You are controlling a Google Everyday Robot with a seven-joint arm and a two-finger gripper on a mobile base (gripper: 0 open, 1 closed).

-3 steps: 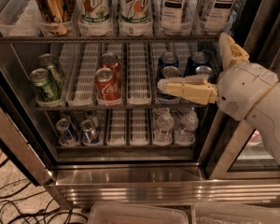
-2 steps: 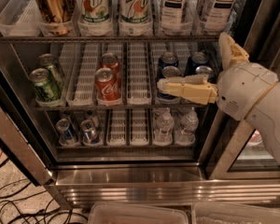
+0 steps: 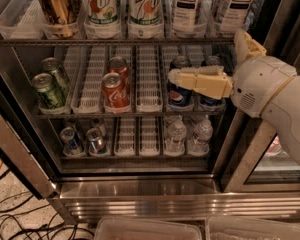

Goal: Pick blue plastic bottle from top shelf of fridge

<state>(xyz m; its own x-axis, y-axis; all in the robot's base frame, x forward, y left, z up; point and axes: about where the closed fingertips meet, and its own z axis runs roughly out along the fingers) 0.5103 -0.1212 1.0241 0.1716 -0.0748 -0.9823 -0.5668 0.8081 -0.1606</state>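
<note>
Tea bottle [image 3: 189,9] stands upright, white-and-black label out, right side of the fridge's [image 3: 140,196] top shelf [image 3: 115,42]; gripper [image 3: 206,56] hangs just below, fingers spread

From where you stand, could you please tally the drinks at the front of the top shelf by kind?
Gold can: 1
7UP bottles: 2
Teas' Tea bottles: 2
Total: 5
The end effector hangs lower, in front of the Pepsi cans on the middle shelf.
</note>
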